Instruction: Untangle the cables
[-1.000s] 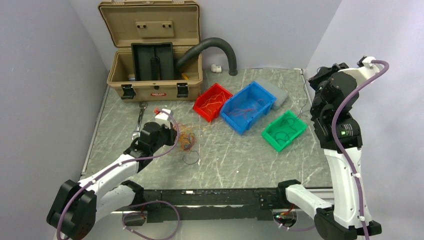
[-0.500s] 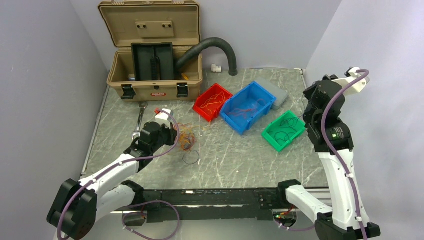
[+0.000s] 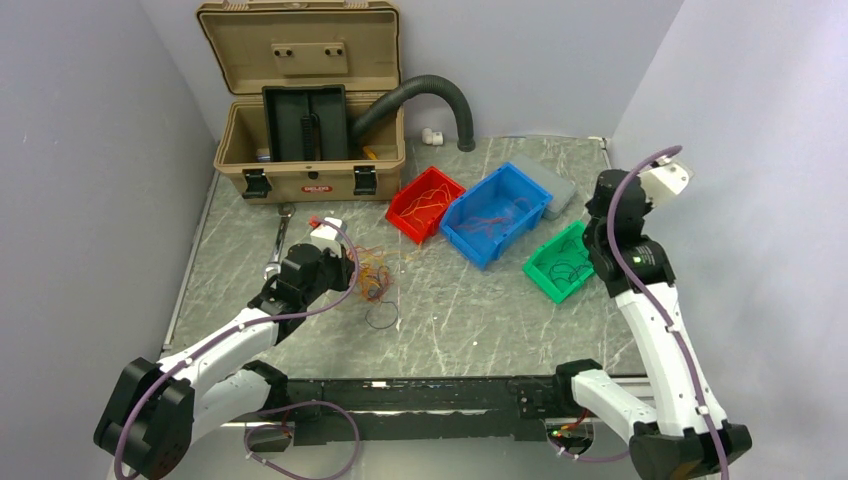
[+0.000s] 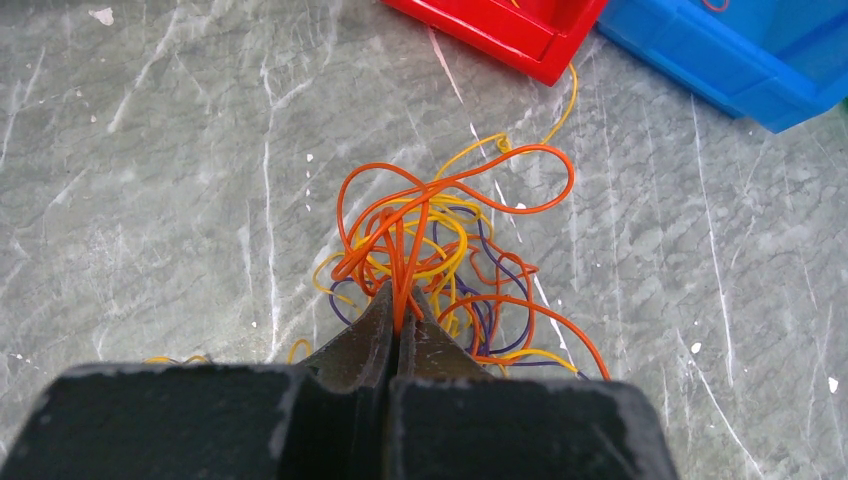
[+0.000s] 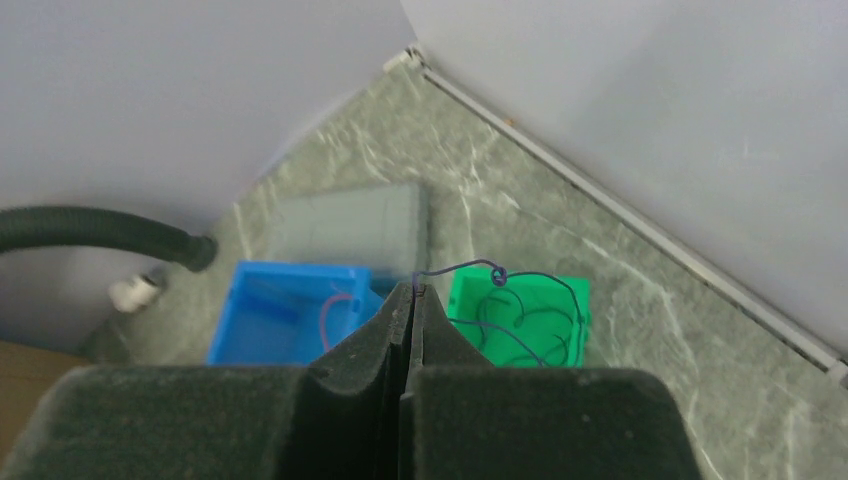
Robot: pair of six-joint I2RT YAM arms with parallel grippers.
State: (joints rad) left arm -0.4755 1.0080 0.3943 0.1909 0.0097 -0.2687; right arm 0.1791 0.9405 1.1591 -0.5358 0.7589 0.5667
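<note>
Marble table (image 3: 480, 310); wrist-views: left jaws tight on orange cables (image 4: 400, 270), right on dark cable (image 5: 455, 267)

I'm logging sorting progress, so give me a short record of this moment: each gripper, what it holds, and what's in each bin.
left gripper: shut on an orange wire at the left side of the tangle
right gripper: shut on a dark wire, above the green bin; the wire's other end reaches into that bin
red bin: orange and yellow wires
blue bin: reddish wires
green bin: dark wires
left to sort: the tangle, with orange, yellow and dark strands
</note>
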